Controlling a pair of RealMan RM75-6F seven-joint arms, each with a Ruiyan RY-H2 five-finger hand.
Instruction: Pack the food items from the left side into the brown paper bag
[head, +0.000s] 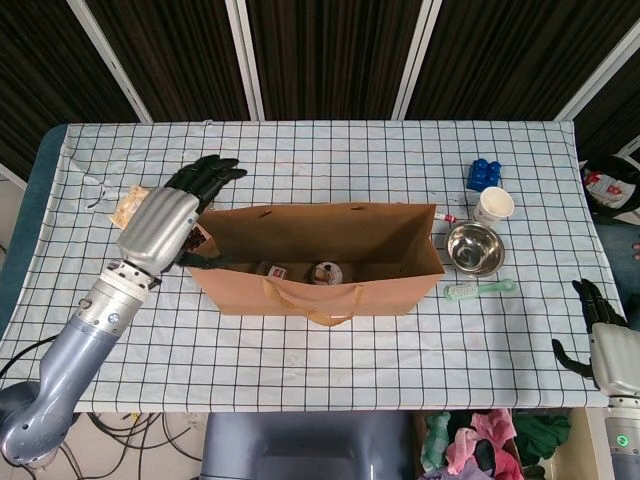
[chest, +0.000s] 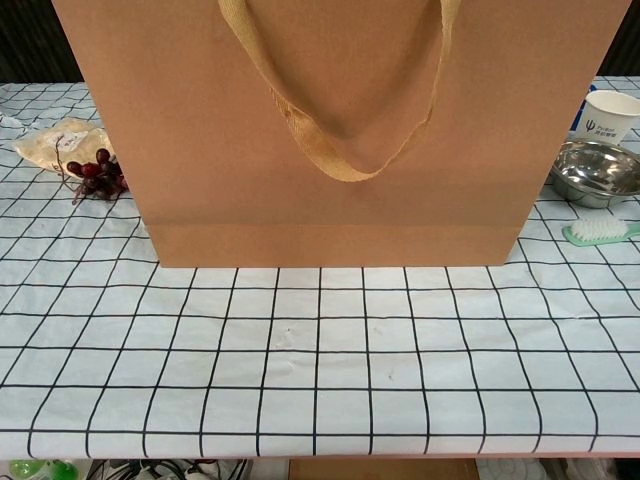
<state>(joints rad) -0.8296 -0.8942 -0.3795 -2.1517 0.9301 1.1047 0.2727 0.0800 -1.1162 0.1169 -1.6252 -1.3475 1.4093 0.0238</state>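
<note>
While the brown paper bag (head: 320, 255) stands open at the middle of the table (head: 330, 150), two items already lie on its floor: a jar (head: 272, 269) tipped on its side near the left end and a small round packet (head: 325, 272) just beside it. Judging from that, the packing is partly done.

Left of the bag, the left hand (head: 165, 222) hovers over the remaining food with its fingers (head: 205, 175) spread and nothing in its grasp. It covers most of what lies there, so from the head view only the corner of a pale wrapped pastry (head: 125, 203) peeks out by its upper edge, and some dark red grapes show beside the bag. The chest view fills in more (it looks past the bag's left side): the same pale packet (chest: 55, 140) and a bunch of dark red grapes (chest: 95, 170) touching it. At least these two still need to go in; whether a further food item sits beneath the palm I cannot tell.

The right hand (head: 598, 320) rests off the table's right edge, dark fingers loosely apart and holding nothing.

The chest view is partly blocked by the bag's front wall and its handle (chest: 340, 120), so the bag's inside and the left hand are hidden there. Printing on the jar and packet is too small to read. The cup (head: 493, 205), steel bowl (head: 474, 248) and green brush (head: 480, 289) on the right are no part of the job.
</note>
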